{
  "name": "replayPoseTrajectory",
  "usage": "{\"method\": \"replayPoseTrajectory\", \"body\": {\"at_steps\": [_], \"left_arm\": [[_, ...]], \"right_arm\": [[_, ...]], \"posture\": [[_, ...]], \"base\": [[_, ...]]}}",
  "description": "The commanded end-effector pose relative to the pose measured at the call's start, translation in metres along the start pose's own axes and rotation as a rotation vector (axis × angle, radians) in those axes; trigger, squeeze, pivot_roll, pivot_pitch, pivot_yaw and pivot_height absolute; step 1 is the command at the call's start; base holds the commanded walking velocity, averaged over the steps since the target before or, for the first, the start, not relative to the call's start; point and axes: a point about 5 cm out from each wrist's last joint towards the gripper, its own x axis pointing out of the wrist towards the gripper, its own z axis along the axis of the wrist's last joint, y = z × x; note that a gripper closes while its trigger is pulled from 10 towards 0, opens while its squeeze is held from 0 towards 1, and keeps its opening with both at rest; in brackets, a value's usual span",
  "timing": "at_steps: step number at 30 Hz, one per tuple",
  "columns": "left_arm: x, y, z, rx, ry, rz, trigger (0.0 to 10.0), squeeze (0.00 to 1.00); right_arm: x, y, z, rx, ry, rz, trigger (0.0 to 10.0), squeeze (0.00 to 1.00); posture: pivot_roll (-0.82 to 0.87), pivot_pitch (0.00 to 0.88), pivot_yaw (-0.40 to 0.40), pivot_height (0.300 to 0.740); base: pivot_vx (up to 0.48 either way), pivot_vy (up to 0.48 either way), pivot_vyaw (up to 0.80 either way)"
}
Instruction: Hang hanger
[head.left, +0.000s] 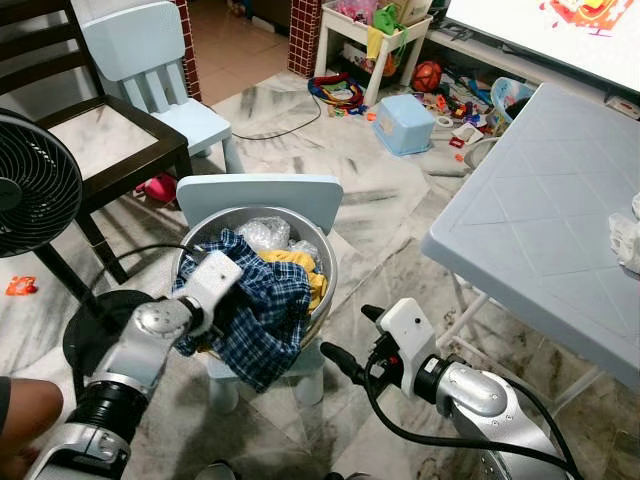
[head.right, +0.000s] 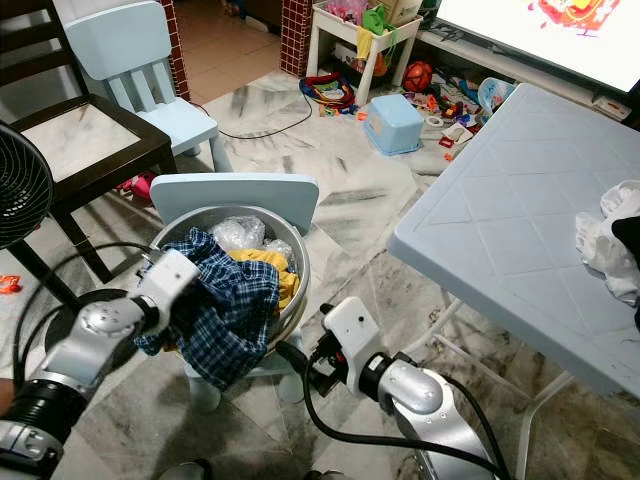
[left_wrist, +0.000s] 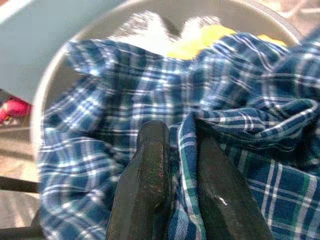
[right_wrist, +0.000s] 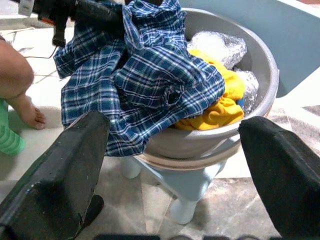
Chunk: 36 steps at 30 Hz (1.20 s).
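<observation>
Marble floor (head.left: 390, 215) with toys scattered at the far end, so it's a pretty lived-in room. A small pale blue chair (head.left: 258, 195) sits in the middle with a metal bowl (right_wrist: 250, 60) of laundry on its seat. Inside the bowl there's a blue plaid shirt (head.left: 255, 310) draped over the front rim, a yellow cloth (right_wrist: 220, 107) beside it and some crinkly clear plastic (head.left: 262, 232) at the back.

The left gripper (left_wrist: 181, 165) is down in the bowl, its two fingers pressed together on a fold of the shirt, pinching the fabric between them. The right gripper (head.left: 350, 340) hovers just beside the chair, on its right side and low, fingers spread wide and holding nothing; through its wrist view the bowl sits framed between the two fingers (right_wrist: 55, 170).

No hanger can be made out anywhere in these views, just the clothes in the bowl.

A black fan (head.left: 35, 185) stands on the left, with a dark wooden chair (head.left: 100, 140) behind it and a second pale blue chair (head.left: 140, 60) further back. A grey plastic table (head.left: 540, 220) takes up the right side, with a white cloth (head.right: 610, 240) at its edge. A person's bare leg and foot (right_wrist: 22, 92) are near the chair.
</observation>
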Motion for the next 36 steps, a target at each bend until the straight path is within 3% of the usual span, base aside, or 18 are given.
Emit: {"method": "replayPoseTrajectory", "body": {"at_steps": [1, 4, 5, 8, 10, 12, 15, 16, 17, 21, 25, 27, 28, 30, 31, 32, 34, 36], "left_arm": [[-0.002, 0.01, 0.016, -0.018, -0.1, 0.112, 10.0, 1.0], [-0.01, 0.019, 0.026, -0.053, -0.18, 0.233, 10.0, 1.0], [-0.012, 0.009, 0.016, -0.05, -0.134, 0.177, 10.0, 1.0], [-0.012, 0.008, 0.015, -0.047, -0.126, 0.165, 10.0, 1.0], [-0.016, -0.026, 0.019, -0.252, -0.15, -0.087, 10.0, 1.0], [-0.019, -0.03, 0.024, -0.291, -0.172, -0.104, 10.0, 1.0], [-0.023, -0.024, 0.028, -0.279, -0.185, -0.005, 10.0, 1.0], [-0.025, -0.01, 0.024, -0.282, -0.182, 0.165, 10.0, 1.0], [-0.025, -0.002, 0.014, -0.265, -0.149, 0.26, 10.0, 1.0], [-0.03, 0.0, 0.008, -0.221, -0.122, 0.292, 10.0, 1.0], [-0.04, -0.006, 0.026, -0.154, -0.202, 0.335, 10.0, 1.0], [-0.045, -0.011, 0.031, -0.171, -0.231, 0.349, 10.0, 1.0], [-0.058, -0.027, 0.036, -0.198, -0.268, 0.363, 10.0, 1.0], [-0.065, -0.034, 0.036, -0.2, -0.276, 0.367, 10.0, 1.0], [-0.075, -0.046, 0.025, -0.24, -0.245, 0.379, 10.0, 1.0], [-0.075, -0.046, 0.025, -0.24, -0.245, 0.379, 10.0, 1.0], [-0.088, -0.059, 0.004, -0.341, -0.168, 0.397, 10.0, 1.0], [-0.096, -0.065, -0.005, -0.359, -0.133, 0.379, 10.0, 1.0]], "right_arm": [[-0.001, 0.001, 0.003, -0.039, -0.002, 0.013, 10.0, 0.0], [0.0, 0.003, 0.007, -0.047, -0.013, 0.018, 10.0, 0.0], [-0.001, 0.002, 0.002, -0.046, 0.003, 0.01, 10.0, 0.0], [-0.001, 0.002, 0.002, -0.047, 0.005, 0.009, 10.0, 0.0], [-0.002, 0.003, 0.0, -0.062, 0.012, 0.018, 10.0, 0.0], [-0.001, 0.002, 0.001, -0.065, 0.013, 0.019, 10.0, 0.0], [0.0, -0.002, 0.001, -0.072, 0.01, -0.007, 10.0, 0.0], [0.0, -0.002, 0.001, -0.07, 0.01, -0.011, 10.0, 0.0], [0.0, -0.001, 0.001, -0.068, 0.01, -0.009, 10.0, 0.0], [0.0, 0.002, 0.0, -0.07, 0.011, -0.003, 10.0, 0.0], [-0.002, 0.001, -0.001, -0.074, 0.014, -0.003, 10.0, 0.0], [-0.002, 0.0, -0.001, -0.077, 0.017, -0.003, 10.0, 0.0], [-0.002, -0.002, -0.002, -0.079, 0.02, -0.008, 10.0, 0.0], [-0.002, -0.003, -0.002, -0.078, 0.02, -0.011, 10.0, 0.0], [-0.001, -0.002, -0.003, -0.078, 0.021, -0.01, 10.0, 0.0], [-0.001, -0.002, -0.003, -0.078, 0.021, -0.01, 10.0, 0.0], [0.001, -0.001, -0.003, -0.09, 0.014, -0.01, 10.0, 0.0], [0.001, -0.004, -0.002, -0.079, 0.006, -0.025, 10.0, 0.0]], "posture": [[0.07, 0.145, -0.13, 0.74], [0.07, 0.145, -0.131, 0.74], [0.08, 0.147, -0.133, 0.74], [0.08, 0.147, -0.133, 0.74], [0.08, 0.152, -0.136, 0.74], [0.08, 0.152, -0.135, 0.74], [0.08, 0.15, -0.131, 0.74], [0.08, 0.15, -0.129, 0.74], [0.08, 0.15, -0.13, 0.74], [0.08, 0.15, -0.13, 0.74], [0.08, 0.147, -0.13, 0.74], [0.08, 0.147, -0.127, 0.74], [0.08, 0.146, -0.125, 0.74], [0.09, 0.147, -0.125, 0.74], [0.1, 0.15, -0.125, 0.74], [0.1, 0.15, -0.125, 0.74], [0.11, 0.155, -0.126, 0.74], [0.11, 0.157, -0.123, 0.74]], "base": [[0.0, 0.0, 0.0], [0.0, 0.0, 0.0], [0.0, 0.0, 0.0], [0.0, 0.0, 0.0], [0.0, 0.0, 0.0], [0.0, 0.0, 0.0], [0.0, 0.0, 0.0], [0.0, 0.0, 0.0], [0.0, 0.0, 0.0], [0.0, 0.0, 0.0], [0.0, 0.0, 0.0], [0.0, 0.0, 0.0], [0.0, 0.0, 0.0], [0.0, 0.0, 0.0], [0.0, 0.0, 0.0], [0.0, 0.0, 0.0], [0.0, 0.0, 0.0], [0.0, 0.0, 0.0]]}}
